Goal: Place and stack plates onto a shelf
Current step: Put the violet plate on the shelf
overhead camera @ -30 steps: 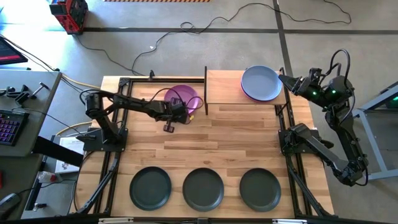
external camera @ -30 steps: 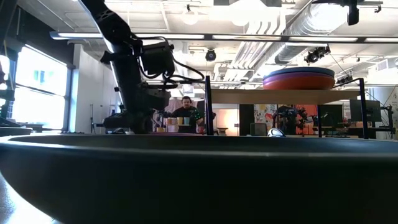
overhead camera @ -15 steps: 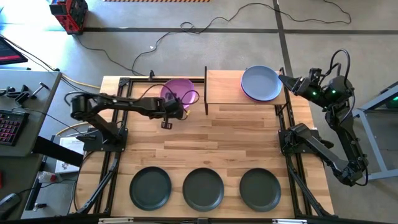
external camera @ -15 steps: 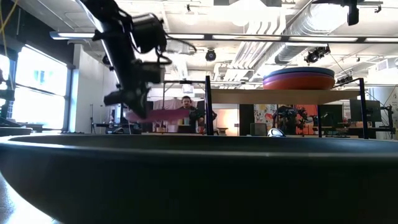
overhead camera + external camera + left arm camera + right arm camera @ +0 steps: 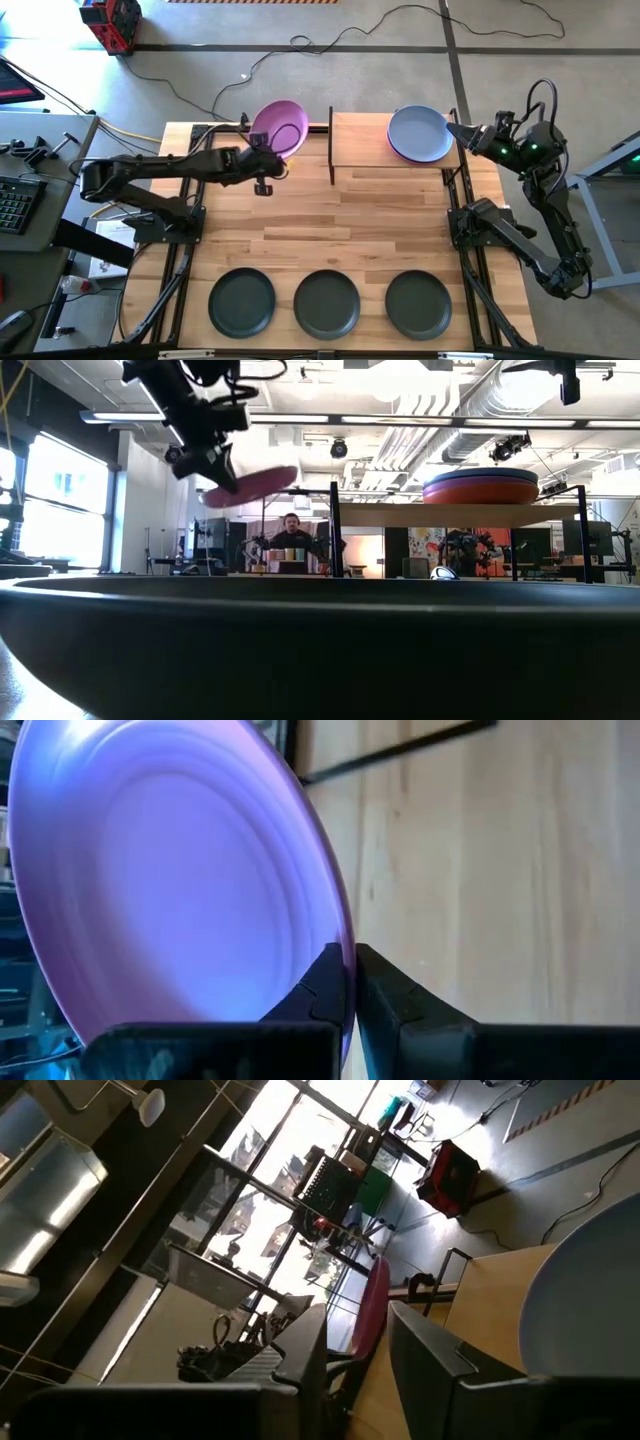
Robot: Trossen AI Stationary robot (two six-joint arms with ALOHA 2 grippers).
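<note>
We saw the left gripper point(image 5: 268, 163) clamped on the purple plate's point(image 5: 279, 124) rim, lifted left of the shelf point(image 5: 360, 140); the right gripper point(image 5: 458, 130) waited, fingers apart, beside the blue plate point(image 5: 420, 133).

From my station I saw a red machine point(image 5: 111, 22) at the upper left of the high view, on the grey floor point(image 5: 400, 60). Black cables point(image 5: 340, 40) ran across that floor along the top of the frame. A keyboard point(image 5: 12, 205) and some tools point(image 5: 35, 147) lay on a grey bench point(image 5: 70, 160) at the left edge. In the low view, a person point(image 5: 291, 540) sat in the room beyond, centre-left, under white ceiling ducts point(image 5: 470, 400).
</note>
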